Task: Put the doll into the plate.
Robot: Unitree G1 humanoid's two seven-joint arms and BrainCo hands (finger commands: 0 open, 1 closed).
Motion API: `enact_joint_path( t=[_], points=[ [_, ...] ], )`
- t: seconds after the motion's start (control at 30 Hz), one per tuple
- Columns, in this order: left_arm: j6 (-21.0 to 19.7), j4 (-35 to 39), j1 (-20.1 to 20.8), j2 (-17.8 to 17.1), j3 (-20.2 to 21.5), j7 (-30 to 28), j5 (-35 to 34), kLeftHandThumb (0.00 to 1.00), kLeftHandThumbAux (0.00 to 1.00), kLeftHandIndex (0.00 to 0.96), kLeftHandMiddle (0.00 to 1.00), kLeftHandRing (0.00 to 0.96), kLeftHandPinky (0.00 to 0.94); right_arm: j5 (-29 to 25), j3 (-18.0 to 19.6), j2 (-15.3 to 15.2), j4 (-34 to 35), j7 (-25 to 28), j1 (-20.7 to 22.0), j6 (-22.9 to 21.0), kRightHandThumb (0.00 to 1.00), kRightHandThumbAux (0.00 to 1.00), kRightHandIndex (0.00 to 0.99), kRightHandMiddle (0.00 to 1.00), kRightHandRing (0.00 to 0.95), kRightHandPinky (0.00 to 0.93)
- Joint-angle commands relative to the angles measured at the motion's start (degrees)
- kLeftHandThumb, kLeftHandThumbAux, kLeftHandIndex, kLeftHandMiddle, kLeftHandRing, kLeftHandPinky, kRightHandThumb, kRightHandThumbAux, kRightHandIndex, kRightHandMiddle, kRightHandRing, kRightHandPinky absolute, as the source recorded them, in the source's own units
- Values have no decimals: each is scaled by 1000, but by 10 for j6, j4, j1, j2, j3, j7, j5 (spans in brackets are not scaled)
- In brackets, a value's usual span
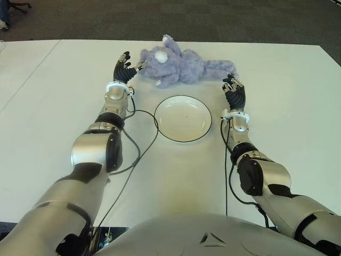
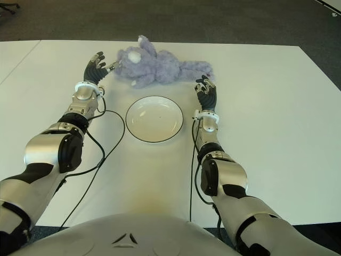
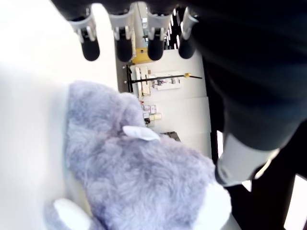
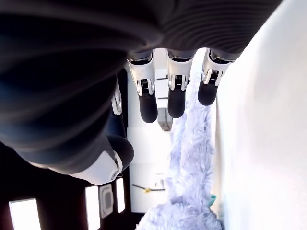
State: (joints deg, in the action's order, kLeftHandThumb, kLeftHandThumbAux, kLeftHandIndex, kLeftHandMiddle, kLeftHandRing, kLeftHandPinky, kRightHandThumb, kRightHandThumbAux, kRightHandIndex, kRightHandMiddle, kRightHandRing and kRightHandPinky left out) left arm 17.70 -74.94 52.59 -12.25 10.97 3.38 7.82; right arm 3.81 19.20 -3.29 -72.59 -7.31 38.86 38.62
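A purple plush doll lies on its side near the far edge of the white table. Nearer to me, between my two arms, sits a white plate with a dark rim and nothing in it. My left hand is at the doll's head end, fingers spread, thumb close to the plush. In the left wrist view the doll fills the space before the open palm. My right hand is open beside the doll's leg end, just short of it. The right wrist view shows its straight fingers and the doll's limb beyond.
Black cables run from both wrists back across the table on either side of the plate. A second white table adjoins on the left. Dark carpet lies past the far edge.
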Motion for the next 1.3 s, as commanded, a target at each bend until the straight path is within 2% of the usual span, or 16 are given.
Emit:
enact_joint_path(
  t=[0.03,0.23,0.3,0.67,0.87,1.13,1.2,1.3],
  points=[
    [-21,-22,46,-10,-71,3,71,62,688,0,23,33,31,-27,16,29,-60,3,-85,-173,687,743,396,152,105,98],
    [-28,-27,74,-21,-91,-16,91,55,673,0,0,6,16,-26,16,33,-60,1,-85,-169,689,742,397,168,123,114],
    [-28,-27,83,-23,-98,-19,97,45,663,0,0,0,12,-25,15,33,-61,0,-85,-171,688,742,397,160,114,94],
    [-12,-28,110,-16,-127,-30,117,32,635,0,0,0,0,-26,16,34,-61,2,-85,-177,684,744,395,133,80,55],
    [-6,-29,115,-13,-142,-35,124,29,625,0,0,0,0,-24,14,35,-62,-1,-84,-180,684,744,396,135,82,67],
    [7,-30,114,5,-214,7,184,0,640,0,0,0,2,-24,15,36,-62,0,-85,-174,687,743,396,151,98,81],
    [8,-31,112,5,-240,22,209,0,640,0,0,0,11,-24,14,37,-61,0,-85,-172,687,742,396,154,101,81],
    [2,-36,108,4,-303,53,272,0,641,0,0,0,0,-23,14,37,-61,1,-86,-170,688,742,397,159,107,86]
  ],
)
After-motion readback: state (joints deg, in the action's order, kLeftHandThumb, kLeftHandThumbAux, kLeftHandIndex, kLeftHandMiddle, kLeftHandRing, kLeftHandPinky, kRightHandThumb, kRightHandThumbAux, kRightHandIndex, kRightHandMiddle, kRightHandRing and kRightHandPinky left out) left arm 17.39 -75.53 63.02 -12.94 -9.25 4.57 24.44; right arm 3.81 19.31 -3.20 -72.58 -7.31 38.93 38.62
